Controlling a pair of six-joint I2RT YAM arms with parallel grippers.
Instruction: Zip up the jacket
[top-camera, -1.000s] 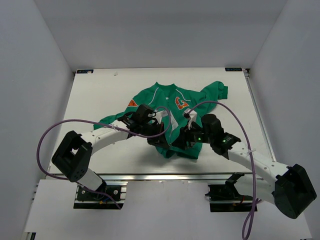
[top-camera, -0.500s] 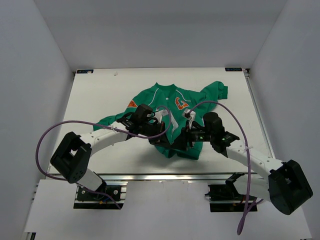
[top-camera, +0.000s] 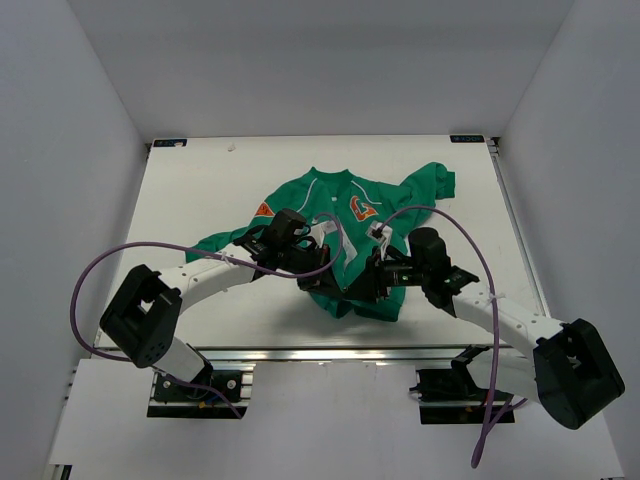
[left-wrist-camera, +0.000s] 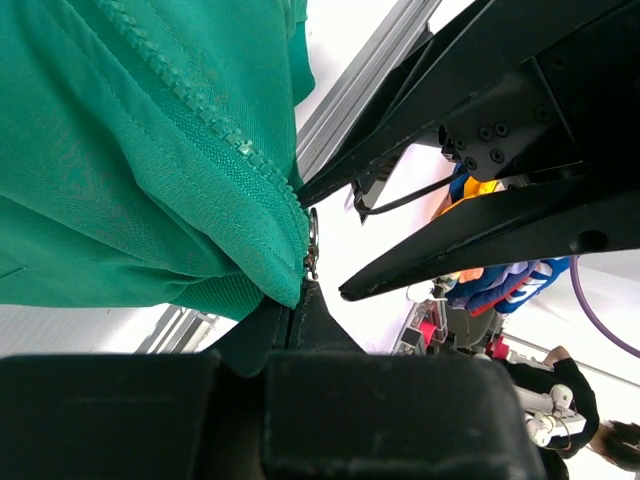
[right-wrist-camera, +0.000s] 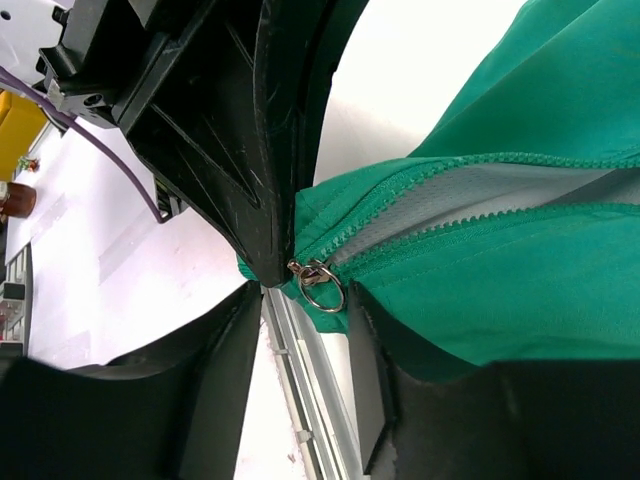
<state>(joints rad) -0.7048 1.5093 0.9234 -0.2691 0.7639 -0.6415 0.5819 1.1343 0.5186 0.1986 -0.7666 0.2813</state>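
Two grippers work the hem of the jacket (top-camera: 345, 215), spread on the surface (top-camera: 200, 195): left gripper (left-wrist-camera: 293, 305) pinches the zip's bottom end as anchor — right gripper (right-wrist-camera: 305, 335) spread astride the pull ring (right-wrist-camera: 321, 287), not yet gripping.

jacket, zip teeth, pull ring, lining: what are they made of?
jacket: smooth green knit, faint sheen, probably polyester.
zip teeth: chunky moulded green plastic, by the look.
pull ring: shiny silver wire, metal.
lining: pale grey fabric, seemingly fine mesh.

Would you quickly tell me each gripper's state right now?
Left gripper: closed on the jacket at the hem.
Right gripper: open, straddling the zip pull.
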